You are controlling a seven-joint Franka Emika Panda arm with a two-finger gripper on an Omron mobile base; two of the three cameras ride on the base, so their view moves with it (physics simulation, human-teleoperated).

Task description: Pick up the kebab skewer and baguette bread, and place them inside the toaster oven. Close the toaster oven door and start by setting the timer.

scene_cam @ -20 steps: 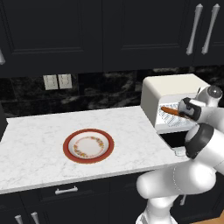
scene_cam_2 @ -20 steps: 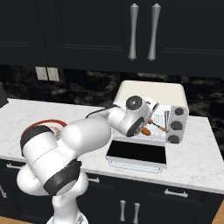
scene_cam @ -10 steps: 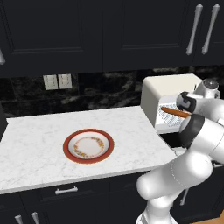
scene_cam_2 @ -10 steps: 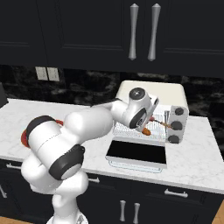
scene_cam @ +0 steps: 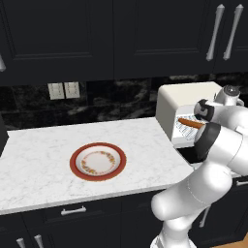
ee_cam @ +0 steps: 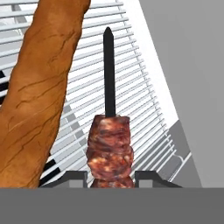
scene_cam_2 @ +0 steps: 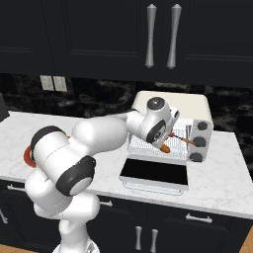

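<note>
The skewer [ee_cam: 109, 148] is pinched between the jaws above the oven [scene_cam_2: 197, 106] rack [ee_cam: 135, 87], the baguette [ee_cam: 39, 92] lying just beside it.

Black cabinets [scene_cam: 121, 34] — white marble counter [scene_cam: 43, 155], dark backsplash [scene_cam: 111, 104].

arm [scene_cam_2: 94, 143]: glossy white rounded shells, dark grey joint bands, round grey end caps; finger tips [ee_cam: 70, 178] apparently dark.

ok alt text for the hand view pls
Close-up from the pincer: a kebab skewer with reddish-brown meat rises between its two dark tips, pointing over a white wire rack. A thick orange-brown baguette lies alongside on the left.
</note>
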